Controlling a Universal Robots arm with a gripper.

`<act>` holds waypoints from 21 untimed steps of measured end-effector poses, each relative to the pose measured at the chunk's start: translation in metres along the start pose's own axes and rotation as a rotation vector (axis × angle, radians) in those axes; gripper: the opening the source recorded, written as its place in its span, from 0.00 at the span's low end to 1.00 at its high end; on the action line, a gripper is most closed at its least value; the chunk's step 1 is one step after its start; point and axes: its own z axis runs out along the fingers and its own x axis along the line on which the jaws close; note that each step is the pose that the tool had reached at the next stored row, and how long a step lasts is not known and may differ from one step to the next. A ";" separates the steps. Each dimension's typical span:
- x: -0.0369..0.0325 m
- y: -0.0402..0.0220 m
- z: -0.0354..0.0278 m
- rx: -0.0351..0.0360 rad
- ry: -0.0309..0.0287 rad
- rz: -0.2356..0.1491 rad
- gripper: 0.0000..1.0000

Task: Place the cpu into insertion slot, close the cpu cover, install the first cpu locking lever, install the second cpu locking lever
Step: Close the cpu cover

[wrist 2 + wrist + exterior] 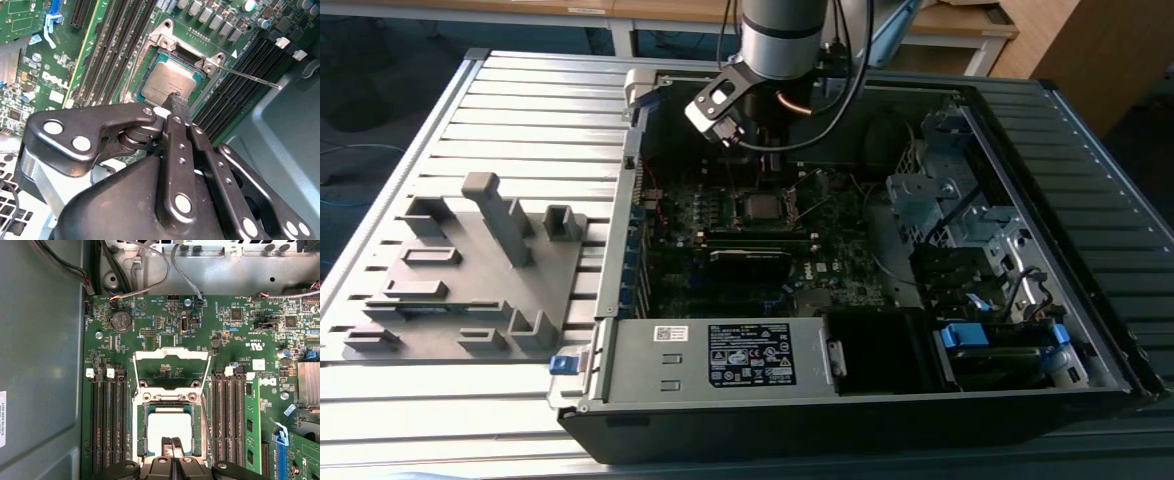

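we see the cpu (170,427) seated in the insertion slot (142,426), with the cpu cover (170,356) swung open beside it. the gripper (178,98), fingers pressed together and empty, hangs over the cpu's edge. one locking lever (250,78) juts out sideways.

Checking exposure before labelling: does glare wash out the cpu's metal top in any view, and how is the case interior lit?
First wrist view: the cpu glares near white, its top featureless. Second wrist view: the same cpu is evenly lit, dull grey, with the gripper dark in front. Exterior view: the motherboard lies in shadow, while the ribbed table is bright.
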 end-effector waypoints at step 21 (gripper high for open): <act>0.0004 0.0046 -0.0071 0.0000 0.0003 0.000 0.11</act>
